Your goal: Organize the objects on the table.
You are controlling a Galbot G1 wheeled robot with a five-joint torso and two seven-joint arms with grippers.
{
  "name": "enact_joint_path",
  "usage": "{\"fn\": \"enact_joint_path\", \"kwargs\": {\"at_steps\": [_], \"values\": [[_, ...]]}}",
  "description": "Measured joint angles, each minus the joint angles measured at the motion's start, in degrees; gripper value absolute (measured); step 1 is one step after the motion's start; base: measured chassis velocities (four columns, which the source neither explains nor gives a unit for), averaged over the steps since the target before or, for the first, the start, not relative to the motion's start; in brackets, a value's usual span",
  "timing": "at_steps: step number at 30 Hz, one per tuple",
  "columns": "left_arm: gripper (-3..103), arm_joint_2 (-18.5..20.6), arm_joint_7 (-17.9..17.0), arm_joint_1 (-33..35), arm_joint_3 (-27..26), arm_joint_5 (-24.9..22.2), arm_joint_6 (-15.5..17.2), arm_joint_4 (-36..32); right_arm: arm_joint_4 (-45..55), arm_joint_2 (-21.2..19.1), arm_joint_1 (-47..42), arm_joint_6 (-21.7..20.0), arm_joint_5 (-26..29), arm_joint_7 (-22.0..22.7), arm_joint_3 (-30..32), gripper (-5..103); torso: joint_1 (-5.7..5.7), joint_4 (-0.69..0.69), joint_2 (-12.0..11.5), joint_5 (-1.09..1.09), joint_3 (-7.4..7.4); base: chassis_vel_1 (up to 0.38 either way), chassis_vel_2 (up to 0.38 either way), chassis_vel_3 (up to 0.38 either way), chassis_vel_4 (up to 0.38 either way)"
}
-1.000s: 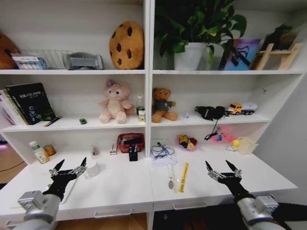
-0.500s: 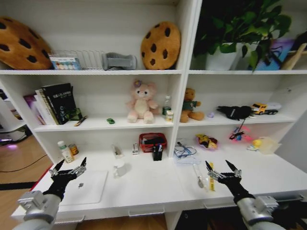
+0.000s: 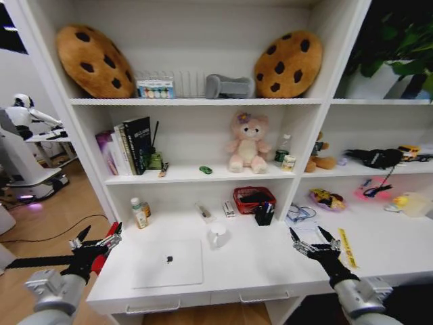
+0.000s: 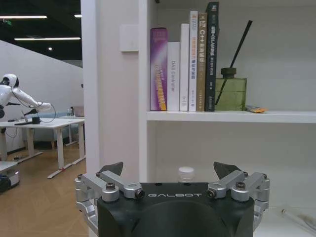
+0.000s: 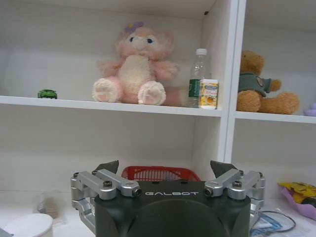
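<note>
Since the earlier frames the head camera has swung toward the robot's left: the shelving has slid rightward across the view, the slim silver laptop (image 3: 169,263) has come fully into sight, and open wooden floor now shows at the left. Both arms have stayed in the same raised posture, low in the view.

The left gripper (image 3: 95,240) hovers off the left end of the long white desk (image 3: 257,271), above the floor, fingers spread apart and holding nothing. The right gripper (image 3: 312,241) hovers over the desk's right part, fingers likewise apart and empty.

The laptop lies closed and flat near the desk's front edge. A white mug (image 3: 217,234) stands just behind its right corner. A small white-capped bottle (image 3: 139,213) stands at the back left of the desktop, with a small can beside it. A red mesh basket (image 3: 254,198) sits against the back wall, a black pen holder (image 3: 264,214) just in front of it. A tiny green toy car (image 3: 206,170) rests on the shelf above, left of the pink plush toy (image 3: 247,143).
</note>
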Motion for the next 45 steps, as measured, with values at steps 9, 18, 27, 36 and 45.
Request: {"fn": "enact_joint_path", "kwargs": {"at_steps": [9,18,27,36,45], "values": [[100,0.00,0.03,0.00,0.02,0.00,0.00,0.00,-0.01,-0.01,0.01,-0.01,0.00,0.02,0.03,100,0.00,-0.03,-0.01,0.02,0.01,-0.028,-0.022,0.018,0.003],[100,0.00,0.03,0.00,0.02,0.00,0.00,0.00,-0.01,-0.01,0.01,0.00,0.00,0.02,0.02,100,0.01,-0.02,-0.01,0.01,0.01,0.023,-0.056,-0.028,0.065],[100,0.00,0.02,0.00,0.01,0.00,0.00,0.00,-0.01,-0.01,0.01,-0.01,0.00,0.02,0.02,100,0.01,-0.02,-0.01,0.01,0.01,0.127,-0.198,-0.127,0.204],[100,0.00,0.04,0.00,0.01,0.00,0.00,0.00,-0.01,-0.01,0.01,-0.01,0.00,0.02,0.01,100,0.00,-0.02,-0.01,0.01,0.01,0.220,-0.315,-0.216,0.323],[100,0.00,0.02,0.00,0.01,0.00,0.00,0.00,-0.02,-0.01,-0.02,-0.01,0.00,0.03,0.01,100,-0.03,-0.01,0.01,0.02,0.00,0.327,-0.377,-0.314,0.381]]}}
